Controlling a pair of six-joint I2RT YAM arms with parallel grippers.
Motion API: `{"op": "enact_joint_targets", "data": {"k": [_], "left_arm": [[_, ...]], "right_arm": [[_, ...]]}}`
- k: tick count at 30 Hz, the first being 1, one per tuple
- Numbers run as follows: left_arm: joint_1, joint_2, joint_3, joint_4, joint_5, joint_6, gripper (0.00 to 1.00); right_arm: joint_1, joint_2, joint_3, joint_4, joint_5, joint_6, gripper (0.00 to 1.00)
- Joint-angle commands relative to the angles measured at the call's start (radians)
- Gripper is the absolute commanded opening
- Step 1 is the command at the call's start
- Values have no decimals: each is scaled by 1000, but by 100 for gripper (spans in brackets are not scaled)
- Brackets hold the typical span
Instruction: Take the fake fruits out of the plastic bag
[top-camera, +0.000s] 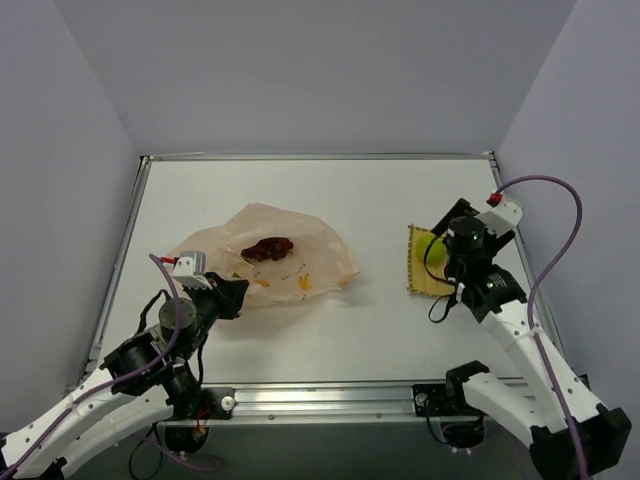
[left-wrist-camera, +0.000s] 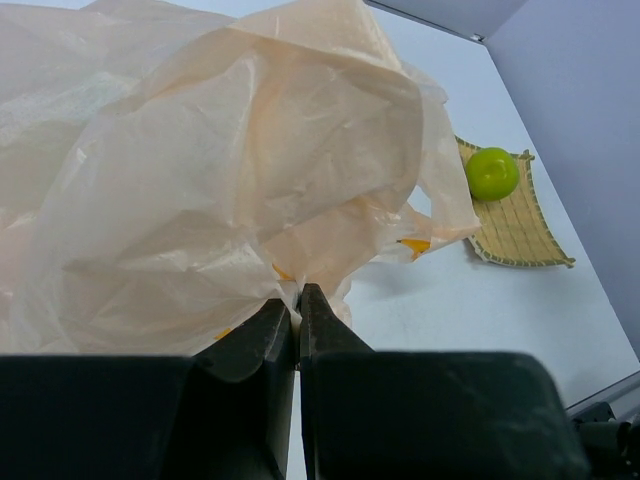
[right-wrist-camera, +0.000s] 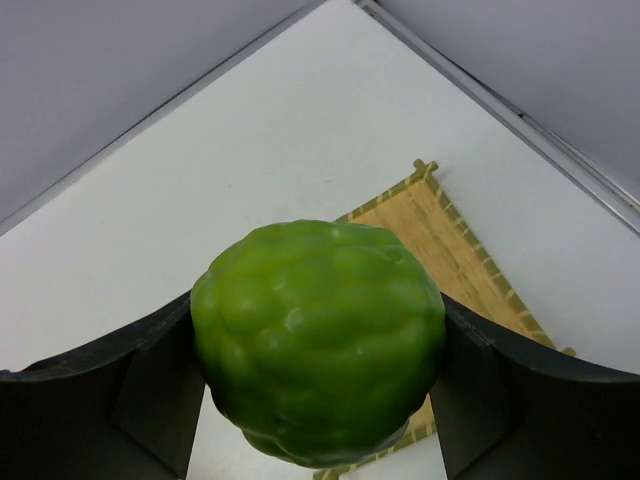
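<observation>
thin peach plastic bag (top-camera: 300, 235) slumped left of centre on the table (top-camera: 380, 330), near-left edge pinched between the pressed-together fingers of the left gripper (left-wrist-camera: 298, 295). lies wider left-to-right than near-to-far, long axis roughly across the table; mouth direction not readable through the crumples. dark grape bunch (top-camera: 267, 248) inside, toward the far side. right gripper (right-wrist-camera: 320, 370) clamped on both sides of a bumpy darker-green fruit (right-wrist-camera: 320, 320) above the table near the yellow mat (top-camera: 420, 280), well right of the bag. likely trouble: film slipping or tearing out of so small a pinch if pulled; bag dragging along with the grapes during the next reach; round fruit rolling off the mat once released.
</observation>
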Motion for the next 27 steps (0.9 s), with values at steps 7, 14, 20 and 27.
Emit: {"op": "enact_joint_targets", "data": {"k": [7,14,20,27], "left_arm": [[1,-34,-31,45,28,8,2],[1,-57,-71,52,41,-7,2],[1,-56,-74,45,36,-4,2],[3,-72,-91,26,30,-19,2]], "right_arm": [[-593,347,-55,300,-479,61,44],[-626,569,-48,404,-565,97,48],[-630,669,-44,469,-626,100,52],[-630,687,-110,526,-655,153,65]]}}
